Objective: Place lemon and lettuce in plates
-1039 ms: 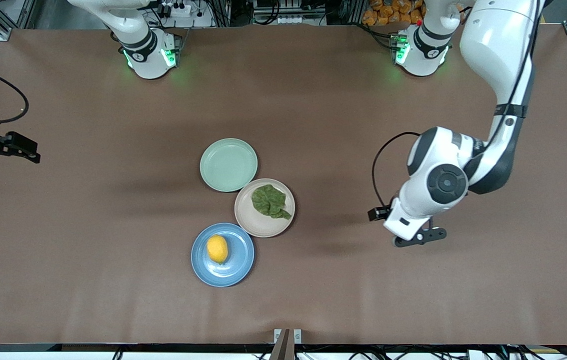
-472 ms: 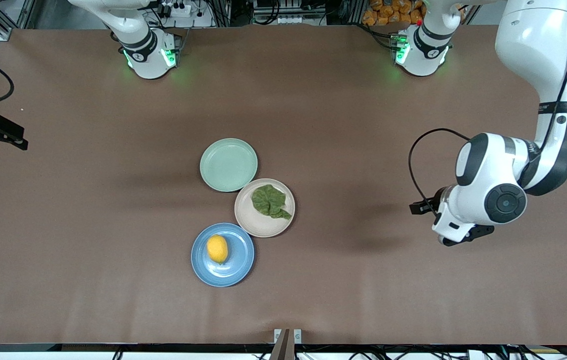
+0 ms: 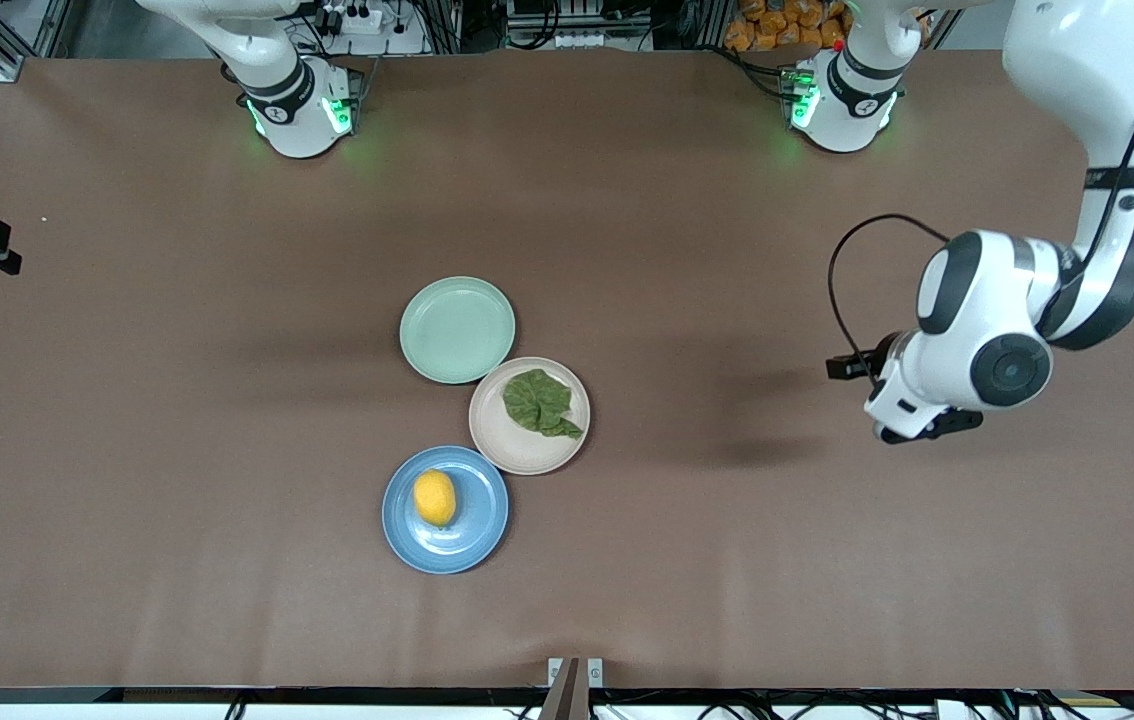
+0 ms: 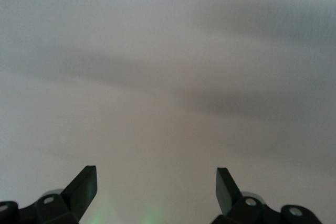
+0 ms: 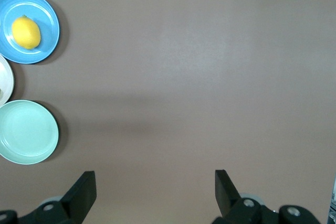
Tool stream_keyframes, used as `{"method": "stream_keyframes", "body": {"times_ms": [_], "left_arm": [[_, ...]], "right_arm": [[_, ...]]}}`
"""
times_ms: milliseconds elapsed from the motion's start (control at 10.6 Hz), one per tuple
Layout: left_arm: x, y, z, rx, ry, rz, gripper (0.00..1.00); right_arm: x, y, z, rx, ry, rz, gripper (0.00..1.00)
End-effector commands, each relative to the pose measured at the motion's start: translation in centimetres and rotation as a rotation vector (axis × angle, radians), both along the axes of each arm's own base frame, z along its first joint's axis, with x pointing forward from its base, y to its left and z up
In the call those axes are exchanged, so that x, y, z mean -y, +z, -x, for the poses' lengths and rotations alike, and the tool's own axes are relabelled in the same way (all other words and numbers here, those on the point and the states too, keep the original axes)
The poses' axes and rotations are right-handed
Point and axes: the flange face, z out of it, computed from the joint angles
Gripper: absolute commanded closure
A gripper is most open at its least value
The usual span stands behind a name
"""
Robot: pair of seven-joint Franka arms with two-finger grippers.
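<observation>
The lemon (image 3: 435, 497) is seen lying in the blue plate (image 3: 479, 535), and the lettuce leaf (image 3: 539, 402) is seen resting in the beige-pink plate (image 3: 509, 448), toward the rim farthest from the front camera. With the beige-pink plate taken as landmark, the blue plate is found touching it, nearer to the front camera and toward the right arm's end of the bench (image 3: 177, 450); the mint green plate (image 3: 457, 330) touches it too, farther from the camera, and nothing is carried in it. The left end effector (image 4: 156, 184) is held over bare bench, well apart from the beige-pink plate toward the left arm's end, its fingers (image 4: 84, 184) spread wide and nothing gripped. The right end effector (image 5: 155, 187) is held high near the right arm's end of the bench, well apart from the beige-pink plate, fingers likewise released and empty; both are suspended clear of the plates.
</observation>
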Motion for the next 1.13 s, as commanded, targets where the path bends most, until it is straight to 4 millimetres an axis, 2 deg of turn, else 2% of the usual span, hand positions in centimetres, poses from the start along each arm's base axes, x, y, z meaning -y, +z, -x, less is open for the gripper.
{"method": "stream_keyframes", "body": {"times_ms": [0, 189, 378, 567, 661, 944, 1039], "left_arm": [[-0.9, 1.7, 4.4, 0.007, -0.030, 0.037, 0.00], [-0.9, 2.2, 6.4, -0.006, -0.021, 0.068, 0.00], [-1.2, 3.1, 9.3, -0.010, -0.061, 0.072, 0.00], [-1.2, 4.2, 9.3, 0.009, -0.067, 0.075, 0.00], [-1.0, 5.4, 8.8, 0.038, -0.073, 0.077, 0.00], [0.1, 12.9, 5.2, 0.208, -0.103, 0.103, 0.00], [0.3, 16.7, 3.8, 0.289, -0.105, 0.114, 0.00]], "right_arm": [[0.2, 1.0, 0.2, 0.007, -0.005, 0.011, 0.00], [0.1, 1.5, 0.1, 0.019, -0.007, 0.012, 0.00], [0.0, 1.4, 0.0, 0.021, -0.014, 0.013, 0.00], [-0.2, 1.4, -0.1, 0.026, -0.011, 0.012, 0.00], [-0.3, 1.4, -0.1, 0.027, -0.007, 0.011, 0.00], [-0.4, 1.2, -0.3, 0.026, -0.002, 0.008, 0.00], [-0.4, 1.2, -0.3, 0.026, 0.001, 0.008, 0.00]]}}
